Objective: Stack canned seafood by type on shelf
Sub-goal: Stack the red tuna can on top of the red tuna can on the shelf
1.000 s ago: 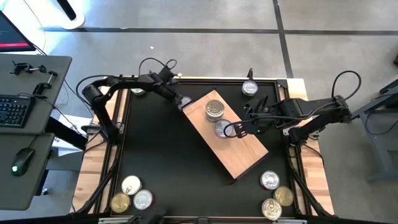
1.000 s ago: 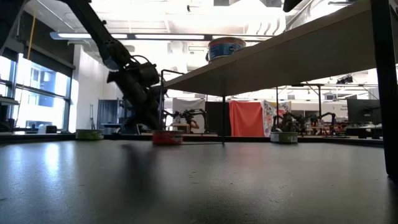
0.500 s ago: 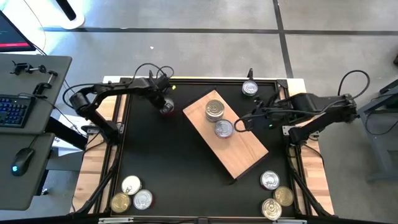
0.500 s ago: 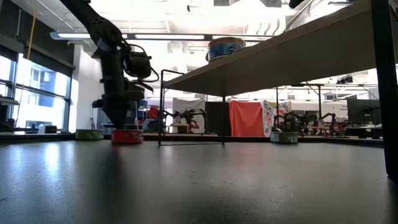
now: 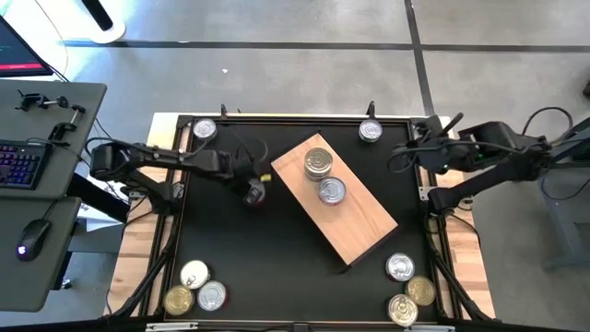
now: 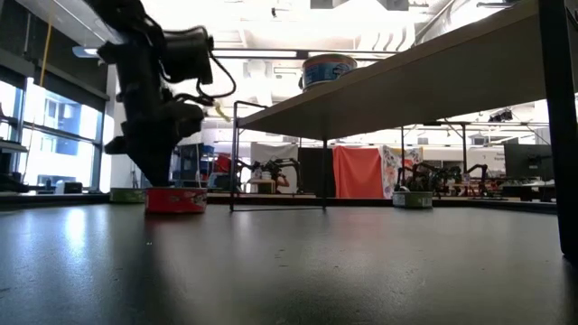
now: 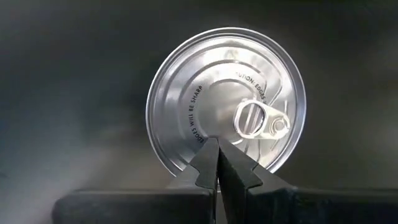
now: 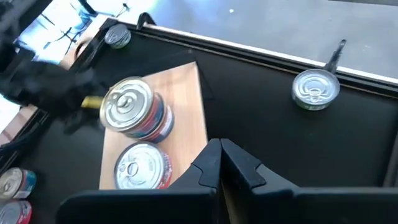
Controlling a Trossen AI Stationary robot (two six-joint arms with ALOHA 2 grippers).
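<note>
My left gripper (image 5: 253, 191) is shut and stands over a red-sided tin (image 6: 176, 200) on the black table, left of the shelf; the tin's silver pull-tab lid (image 7: 227, 99) fills the left wrist view. The shelf (image 5: 355, 217) is a light wooden board that the low view shows raised on thin legs. It carries a stack of tins (image 5: 318, 163) and a single tin (image 5: 331, 191) beside it. My right gripper (image 8: 219, 149) is shut and hangs by the table's far right corner, clear of the shelf. My left gripper comes from above, pointing down, with its shut fingertips (image 7: 208, 155) set on the tin's lid right beside the pull tab's ring. The tin sits flat on the table under them.
Single tins stand at the far left corner (image 5: 204, 129) and the far edge (image 5: 371, 131). Three tins cluster at the near left corner (image 5: 194, 274) and three at the near right (image 5: 399, 267). Bare black table lies between the shelf and the near edge.
My left gripper has moved from the shelf's far left corner toward the left and then the near edge, and the red-sided tin has slid along the table with it. My right gripper has drawn back from the single tin on the shelf toward the far right corner.
</note>
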